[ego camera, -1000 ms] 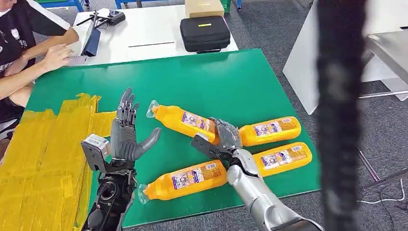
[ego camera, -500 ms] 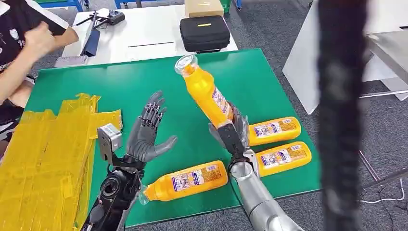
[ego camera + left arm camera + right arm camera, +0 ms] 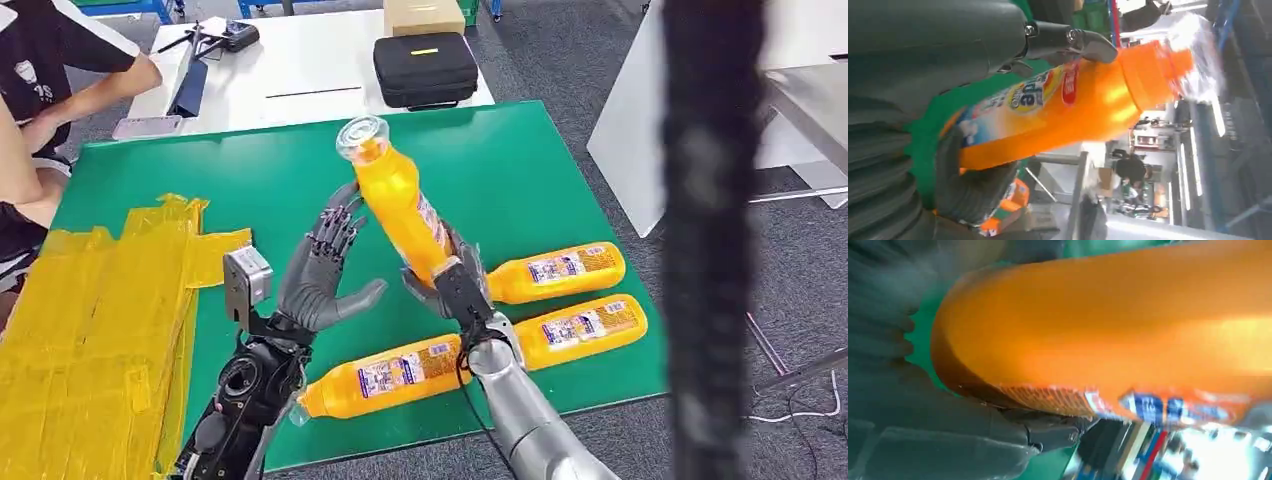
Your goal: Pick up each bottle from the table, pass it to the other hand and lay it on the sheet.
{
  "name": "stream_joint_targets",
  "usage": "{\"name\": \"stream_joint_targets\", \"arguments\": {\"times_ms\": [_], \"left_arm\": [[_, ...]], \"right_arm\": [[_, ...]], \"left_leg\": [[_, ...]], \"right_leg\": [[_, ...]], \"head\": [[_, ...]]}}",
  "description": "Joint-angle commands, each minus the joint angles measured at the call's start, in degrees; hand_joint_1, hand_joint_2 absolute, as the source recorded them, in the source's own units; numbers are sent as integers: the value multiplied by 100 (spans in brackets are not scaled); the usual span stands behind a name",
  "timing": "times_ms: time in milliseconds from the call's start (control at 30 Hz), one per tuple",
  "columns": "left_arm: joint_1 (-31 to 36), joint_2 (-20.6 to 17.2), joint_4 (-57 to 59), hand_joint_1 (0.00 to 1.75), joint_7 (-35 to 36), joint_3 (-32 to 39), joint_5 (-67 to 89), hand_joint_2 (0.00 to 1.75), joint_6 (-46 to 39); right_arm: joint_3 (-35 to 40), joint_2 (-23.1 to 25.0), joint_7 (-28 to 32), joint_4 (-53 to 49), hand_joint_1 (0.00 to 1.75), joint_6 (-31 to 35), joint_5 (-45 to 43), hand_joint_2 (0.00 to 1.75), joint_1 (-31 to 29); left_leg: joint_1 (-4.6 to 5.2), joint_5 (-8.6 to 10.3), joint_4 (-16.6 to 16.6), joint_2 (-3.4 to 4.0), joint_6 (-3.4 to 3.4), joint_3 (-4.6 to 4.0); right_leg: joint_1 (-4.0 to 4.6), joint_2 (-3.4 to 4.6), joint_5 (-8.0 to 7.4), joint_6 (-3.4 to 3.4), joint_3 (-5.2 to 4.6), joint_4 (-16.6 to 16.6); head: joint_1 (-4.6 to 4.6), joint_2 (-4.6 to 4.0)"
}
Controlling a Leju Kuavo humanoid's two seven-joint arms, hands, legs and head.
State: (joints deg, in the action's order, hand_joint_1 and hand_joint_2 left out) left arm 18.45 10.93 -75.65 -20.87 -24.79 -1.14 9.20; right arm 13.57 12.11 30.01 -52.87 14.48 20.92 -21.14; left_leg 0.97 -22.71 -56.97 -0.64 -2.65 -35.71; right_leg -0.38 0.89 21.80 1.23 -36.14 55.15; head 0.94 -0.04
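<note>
My right hand (image 3: pixel 452 285) grips the base of an orange bottle (image 3: pixel 398 205) and holds it up off the green table (image 3: pixel 520 170), clear cap uppermost and tilted left. The left hand (image 3: pixel 322 270) stands beside it with fingers spread, fingertips close to the bottle's side, holding nothing. In the left wrist view the same bottle (image 3: pixel 1068 110) fills the space just past my thumb (image 3: pixel 938 45). Its orange body (image 3: pixel 1108 325) crosses the right wrist view. Three more orange bottles lie on the table: one near the front (image 3: pixel 385 375), two at the right (image 3: pixel 560 272) (image 3: pixel 585 330). The yellow sheet (image 3: pixel 95 320) covers the table's left part.
A person's arm (image 3: pixel 85 95) sits at the far left by a white table (image 3: pixel 300 70) carrying a black case (image 3: pixel 425 68) and a cardboard box (image 3: pixel 425 15). A dark blurred post (image 3: pixel 705 240) stands close at the right.
The right hand lifted the bottle from the table, then carried it left toward the left hand. The left hand moved right to meet it.
</note>
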Motion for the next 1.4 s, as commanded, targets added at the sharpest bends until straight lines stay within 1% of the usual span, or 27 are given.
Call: {"name": "stream_joint_targets", "arguments": {"times_ms": [33, 133, 167, 200, 233, 333, 367, 433, 500, 533, 567, 600, 633, 667, 700, 833, 867, 933, 1000, 1133, 1167, 1200, 1233, 1267, 1300, 1333, 1400], "left_arm": [[369, -136, 648, 0, 47, -189, -101, 175, -27], [380, -123, 712, 0, 49, -173, -166, 175, -17], [395, -113, 758, 0, 54, -174, -202, 175, -17], [405, -106, 787, 0, 58, -176, -223, 175, -26], [408, -102, 806, 0, 60, -177, -243, 175, -32], [425, -101, 886, 0, 64, -169, -297, 175, -61], [441, -107, 937, 0, 63, -164, -325, 175, -79], [470, -101, 1012, 0, 54, -151, -350, 175, -145], [476, -60, 1064, 0, 11, -79, -393, 175, -304], [476, -60, 1064, 0, 11, -79, -393, 175, -304], [486, -64, 1070, 91, 11, -80, -394, 175, -308], [465, -25, 1066, 175, -23, -10, -482, 175, -410], [453, -10, 1058, 175, -39, 25, -526, 175, -430], [453, -10, 1058, 175, -39, 25, -526, 175, -430], [432, -2, 1028, 175, -62, 68, -613, 175, -456], [412, -26, 992, 175, -69, 50, -698, 175, -506], [414, -36, 992, 175, -69, 37, -730, 175, -517], [416, -32, 1000, 175, -85, 43, -799, 175, -545], [419, -32, 996, 175, -93, 42, -827, 175, -558], [404, -23, 984, 175, -110, 65, -863, 175, -581], [404, -23, 984, 175, -110, 65, -863, 175, -581], [393, -24, 967, 175, -119, 78, -886, 175, -591], [388, -34, 950, 175, -126, 70, -912, 175, -604], [364, -66, 910, 175, -144, 59, -914, 175, -629], [328, -107, 851, 175, -164, 63, -904, 175, -657], [296, -141, 783, 175, -192, 104, -902, 175, -704], [251, -219, 613, 175, -312, 249, -732, 175, -968]], "right_arm": [[921, -71, 234, -215, 175, -454, 145, 175, 85], [1004, -103, 265, -180, 175, -429, 190, 175, 81], [1050, -121, 268, -172, 175, -369, 226, 175, 94], [1103, -130, 262, -175, 175, -312, 280, 175, 112], [1127, -130, 258, -176, 175, -298, 289, 175, 122], [1196, -132, 228, -173, 175, -282, 320, 175, 148], [1236, -131, 220, -165, 175, -251, 351, 175, 157], [1278, -128, 195, -173, 175, -231, 378, 175, 180], [1313, -141, 151, -201, 175, -185, 422, 175, 213], [1313, -141, 151, -201, 175, -185, 422, 175, 213], [1319, -146, 150, -206, 175, -183, 425, 175, 225], [1318, -159, 126, -222, 175, -169, 435, 175, 242], [1317, -165, 121, -225, 175, -159, 441, 175, 245], [1317, -165, 121, -225, 175, -159, 441, 175, 245], [1311, -179, 112, -240, 175, -143, 446, 175, 258], [1288, -212, 95, -277, 175, -107, 442, 175, 281], [1278, -217, 89, -286, 175, -89, 438, 175, 289], [1263, -224, 88, -305, 175, -63, 432, 175, 308], [1256, -227, 89, -334, 175, -38, 440, 175, 326], [1248, -224, 84, -348, 175, -7, 449, 175, 339], [1248, -224, 84, -348, 175, -7, 449, 175, 339], [1244, -222, 80, -359, 175, 4, 452, 175, 346], [1235, -222, 69, -380, 175, 30, 471, 175, 357], [1167, -197, 31, -422, 161, 148, 464, 175, 397], [1089, -170, -17, -479, 30, 216, 407, 175, 437], [1061, -171, -21, -566, 0, 294, 398, 175, 474], [1040, -191, -69, -827, 0, 359, 387, 175, 557]], "left_leg": [[-8, -14, -2, -2, 21, 29], [-3, -7, 2, 3, 12, 13], [-10, -29, -7, 11, 30, 47], [-4, -9, 1, 1, 16, 19], [-7, -19, -4, -1, 25, 34], [-2, -3, 3, -2, 10, 9], [-8, -15, -3, 4, 20, 26], [-4, -6, 2, 1, 13, 12], [-8, -20, -5, -3, 26, 35], [-3, -3, 3, -3, 10, 8], [-6, -14, -1, -3, 20, 27], [-4, -9, 1, -1, 16, 19], [-3, -7, 2, -1, 13, 15], [-9, -26, -7, 0, 30, 44], [-4, -7, 1, -3, 14, 14], [-5, -7, 1, -2, 12, 11], [-6, -15, -2, -3, 19, 26], [-3, -5, 2, -3, 12, 11], [-9, -20, -6, -4, 23, 32], [-4, -6, 1, -3, 12, 12], [-11, -27, -9, -2, 29, 43], [-4, -7, 1, -3, 13, 13], [-3, -5, 2, -2, 12, 11], [-6, -15, -1, -2, 20, 26], [-4, -7, 2, -2, 14, 14], [-6, -14, -1, -3, 20, 27], [-6, -17, -3, 3, 21, 28]], "right_leg": [[8, -12, 16, -5, 31, 0], [3, -1, 5, -2, 14, -3], [10, -2, 25, -6, 48, 5], [5, -8, 9, -3, 20, -2], [7, -14, 20, -4, 35, 3], [2, -6, 4, -1, 9, -3], [9, -5, 13, -3, 27, -1], [4, -5, 5, -2, 12, -4], [8, -16, 21, -5, 37, 3], [3, -7, 4, -2, 8, -4], [6, -13, 16, -4, 29, 1], [4, -9, 10, -3, 19, -2], [3, -8, 8, -2, 15, -3], [10, -14, 27, -5, 46, 5], [4, -10, 9, -2, 15, -2], [5, -8, 7, -2, 13, -3], [7, -12, 16, -3, 28, 0], [3, -9, 7, -2, 12, -3], [9, -16, 21, -3, 36, 3], [4, -8, 7, -2, 13, -3], [11, -17, 28, -5, 46, 5], [4, -9, 8, -2, 15, -2], [3, -8, 6, -2, 11, -3], [6, -12, 16, -3, 28, 0], [4, -8, 8, -2, 15, -3], [7, -12, 16, -4, 28, -1], [7, -7, 17, -4, 28, 1]], "head": [[2, 0], [0, 0], [0, 0], [0, 0], [2, 0], [-2, 0], [0, 0], [0, 0], [0, 0], [-2, 0], [0, 0], [0, 0], [0, 0], [0, 0], [2, 0], [0, 0], [0, 0], [0, 0], [0, 0], [2, 0], [0, 0], [0, 0], [0, 0], [0, 0], [0, 0], [0, 0], [0, 0]]}}
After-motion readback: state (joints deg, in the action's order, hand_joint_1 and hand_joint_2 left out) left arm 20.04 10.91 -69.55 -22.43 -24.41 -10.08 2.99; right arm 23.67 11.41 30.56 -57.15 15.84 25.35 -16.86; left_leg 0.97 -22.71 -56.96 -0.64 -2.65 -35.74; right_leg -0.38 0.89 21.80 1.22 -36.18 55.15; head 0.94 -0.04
